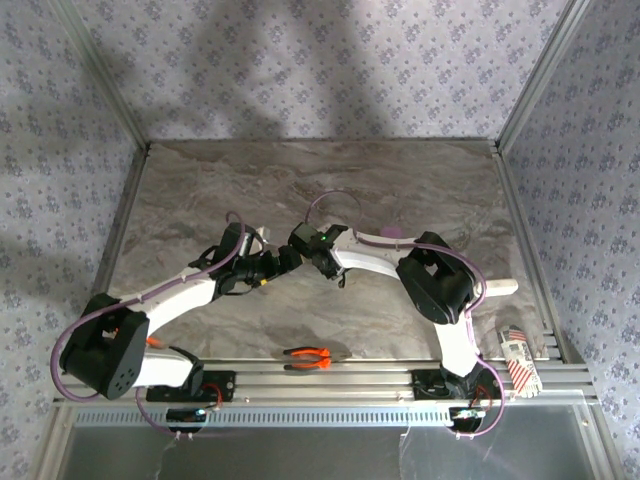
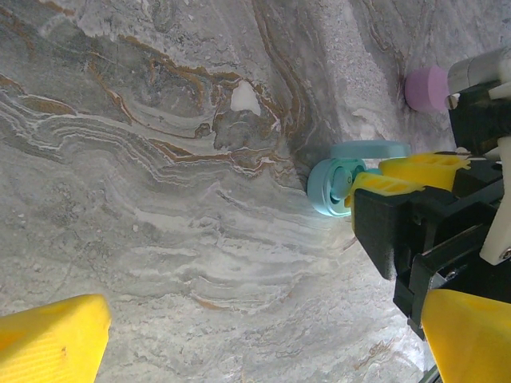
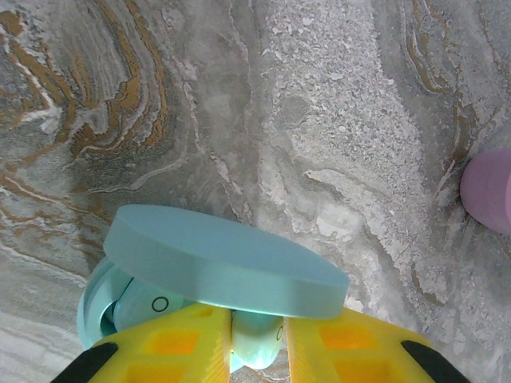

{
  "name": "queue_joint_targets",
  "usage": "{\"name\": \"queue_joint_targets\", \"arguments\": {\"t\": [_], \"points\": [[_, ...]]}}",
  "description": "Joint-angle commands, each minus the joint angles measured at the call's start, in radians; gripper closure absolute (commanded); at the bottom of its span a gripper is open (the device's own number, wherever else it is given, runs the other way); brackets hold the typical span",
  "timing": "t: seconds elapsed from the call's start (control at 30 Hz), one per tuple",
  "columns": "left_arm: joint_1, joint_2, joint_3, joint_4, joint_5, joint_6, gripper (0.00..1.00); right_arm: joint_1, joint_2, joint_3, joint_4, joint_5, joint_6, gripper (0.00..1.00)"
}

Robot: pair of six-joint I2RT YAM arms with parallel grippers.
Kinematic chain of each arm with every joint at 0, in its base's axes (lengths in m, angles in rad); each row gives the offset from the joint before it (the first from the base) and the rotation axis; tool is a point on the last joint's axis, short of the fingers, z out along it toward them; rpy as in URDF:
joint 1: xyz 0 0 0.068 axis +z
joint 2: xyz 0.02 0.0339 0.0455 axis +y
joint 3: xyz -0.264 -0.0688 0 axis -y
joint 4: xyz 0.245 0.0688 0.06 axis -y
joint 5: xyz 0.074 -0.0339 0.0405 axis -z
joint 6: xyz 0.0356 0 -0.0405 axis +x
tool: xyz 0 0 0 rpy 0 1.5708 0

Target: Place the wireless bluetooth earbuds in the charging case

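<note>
Tabletop (image 1: 400, 180) bears pliers (image 1: 308, 357) overhead; right gripper (image 3: 258, 323) pinches teal earbud (image 3: 254, 349).

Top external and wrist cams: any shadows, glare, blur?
Top external: broad soft shadows on the back wall, table evenly lit, no glare. Left wrist: marble sharp, fingers of the left hand blurred. Right wrist: teal lid crisp, right hand fingers and teal piece between them softer, pink case cropped at edge.
</note>
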Motion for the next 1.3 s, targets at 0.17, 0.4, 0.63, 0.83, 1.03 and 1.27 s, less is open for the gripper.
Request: {"name": "queue_joint_targets", "arguments": {"t": [0.17,0.4,0.63,0.83,1.03,1.27], "points": [[0.008,-0.006,0.018,0.009,0.011,0.007,0.00,0.014,-0.055,0.009,-0.040,0.009,0.028,0.74],[0.008,-0.006,0.023,0.008,0.010,0.004,0.00,0.014,-0.097,-0.005,-0.044,-0.001,0.038,0.73],[0.005,-0.010,0.035,-0.004,0.010,0.006,0.00,0.011,-0.188,-0.032,-0.045,-0.031,0.063,0.72],[-0.009,-0.004,0.071,-0.032,0.005,0.019,0.00,-0.015,-0.337,-0.099,-0.029,-0.092,0.100,0.69],[-0.014,0.005,0.134,-0.085,-0.001,0.045,0.00,-0.065,-0.514,-0.224,-0.007,-0.182,0.153,0.60],[-0.015,0.082,0.261,-0.194,0.009,0.101,0.00,-0.133,-0.689,-0.387,0.060,-0.321,0.227,0.55]]}}
